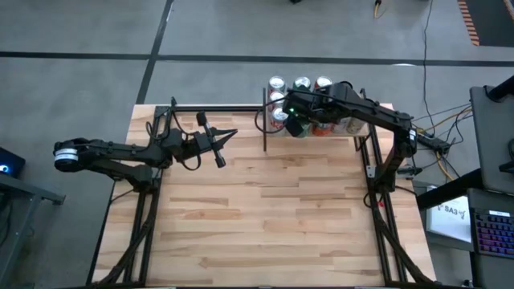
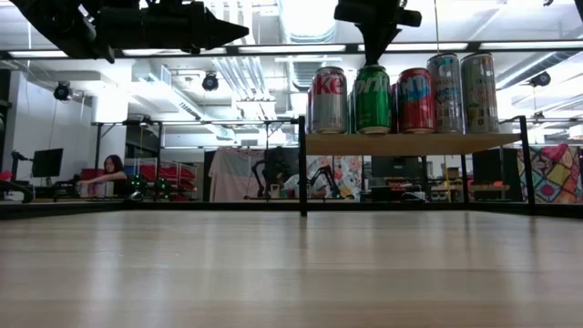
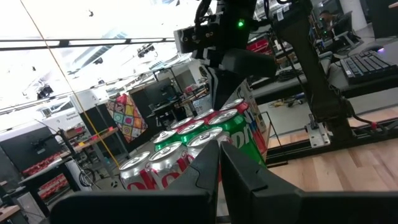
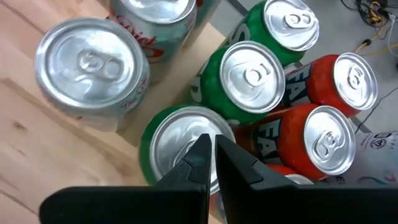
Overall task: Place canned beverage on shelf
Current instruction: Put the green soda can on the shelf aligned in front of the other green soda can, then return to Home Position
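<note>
Several cans stand upright on the shelf [image 2: 410, 143], a light wood board on thin black posts at the table's far right: a silver cola can [image 2: 329, 100], a green can [image 2: 372, 98], an orange-and-blue can [image 2: 415, 100] and more behind them. My right gripper [image 4: 211, 146] is shut and points down over the lid of a green can [image 4: 171, 140] at the shelf's near edge. My left gripper [image 1: 227, 136] is shut and holds nothing. It hovers high over the table's far left, pointing toward the shelf. My right gripper's shut fingertips [image 2: 374, 56] come from above onto the lid of the green can [image 4: 163, 146], which stands upright on the shelf. I cannot tell whether they touch the lid or hang just over it.
The shelf's black corner post [image 2: 301, 164] stands between my left gripper and the cans. The striped wooden tabletop [image 1: 273, 217] stretches toward the near edge. Beyond the table's right side stand a keyboard [image 1: 491, 233] and cables. A person sits far off in the room [image 2: 107, 178].
</note>
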Robot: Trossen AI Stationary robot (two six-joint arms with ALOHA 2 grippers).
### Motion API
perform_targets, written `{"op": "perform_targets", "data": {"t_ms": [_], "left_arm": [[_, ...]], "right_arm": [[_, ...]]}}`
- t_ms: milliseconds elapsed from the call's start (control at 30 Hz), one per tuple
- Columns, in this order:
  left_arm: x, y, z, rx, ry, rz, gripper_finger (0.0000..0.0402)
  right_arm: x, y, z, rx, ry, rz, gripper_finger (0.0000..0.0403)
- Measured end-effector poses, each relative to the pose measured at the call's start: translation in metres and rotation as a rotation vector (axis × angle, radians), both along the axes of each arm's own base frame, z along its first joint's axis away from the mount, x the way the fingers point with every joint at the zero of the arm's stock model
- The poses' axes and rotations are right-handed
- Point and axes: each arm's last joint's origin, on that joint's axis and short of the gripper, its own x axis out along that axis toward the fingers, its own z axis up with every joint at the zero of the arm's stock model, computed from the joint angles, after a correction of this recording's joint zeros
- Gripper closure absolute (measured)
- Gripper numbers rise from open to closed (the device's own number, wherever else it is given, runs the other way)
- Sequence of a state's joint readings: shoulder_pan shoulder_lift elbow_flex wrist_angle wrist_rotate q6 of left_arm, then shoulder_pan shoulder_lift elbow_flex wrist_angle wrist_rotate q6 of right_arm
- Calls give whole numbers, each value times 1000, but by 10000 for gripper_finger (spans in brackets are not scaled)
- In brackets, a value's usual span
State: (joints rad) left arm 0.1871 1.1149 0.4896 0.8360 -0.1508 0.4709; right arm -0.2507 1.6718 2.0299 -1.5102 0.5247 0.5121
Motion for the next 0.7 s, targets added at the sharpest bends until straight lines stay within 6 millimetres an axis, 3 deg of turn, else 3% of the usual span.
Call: {"op": "perform_targets", "data": {"t_ms": [333,700], "left_arm": [[1,0,3,-13,-15,-4,402],[2,0,10,-59,-51,-16,402]], "right_arm": [[-11,19,9,-5,16,43,390],[-54,35,34,-95,-44,55,390]]}}
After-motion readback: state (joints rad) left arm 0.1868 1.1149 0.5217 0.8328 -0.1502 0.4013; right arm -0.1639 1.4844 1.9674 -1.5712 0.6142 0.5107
